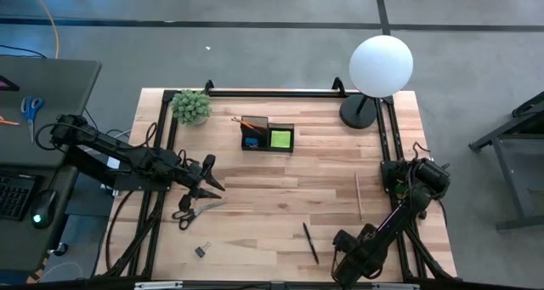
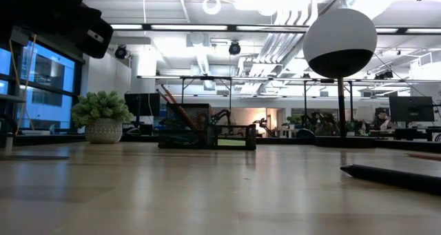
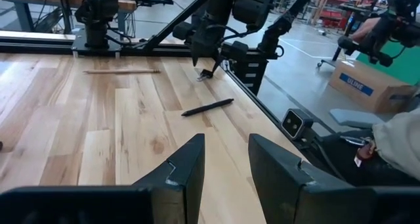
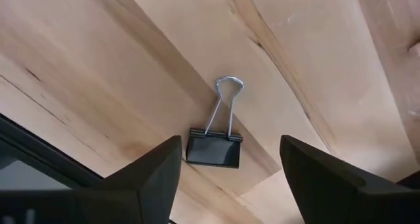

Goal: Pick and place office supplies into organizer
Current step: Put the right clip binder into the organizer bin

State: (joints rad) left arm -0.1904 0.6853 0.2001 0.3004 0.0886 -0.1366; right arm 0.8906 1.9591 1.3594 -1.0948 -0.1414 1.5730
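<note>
The left claw (image 1: 212, 178) hung over the pale, grained wooden surface (image 1: 255, 171) with its two dark wedge-shaped fingers (image 3: 187, 171) apart, just above the black-handled scissors (image 1: 192, 212). The right claw (image 4: 230, 168), fingers spread wide, hovered over a small black binder clip (image 4: 213, 146) with looped wire handles, near the surface's front edge. The boxy black organizer (image 1: 267, 135) sat toward the back, holding a lime-green pad (image 1: 280, 139), a small blue block (image 1: 252, 141) and slanted pencils (image 2: 178, 111). A slim dark pen (image 1: 310, 242), a thin wooden pencil (image 1: 358, 195) and another binder clip (image 1: 201, 251) lay loose.

Black organizer (image 1: 267, 135); lime-green sticky-note pad (image 1: 280, 139); black binder clip (image 4: 214, 148).
</note>
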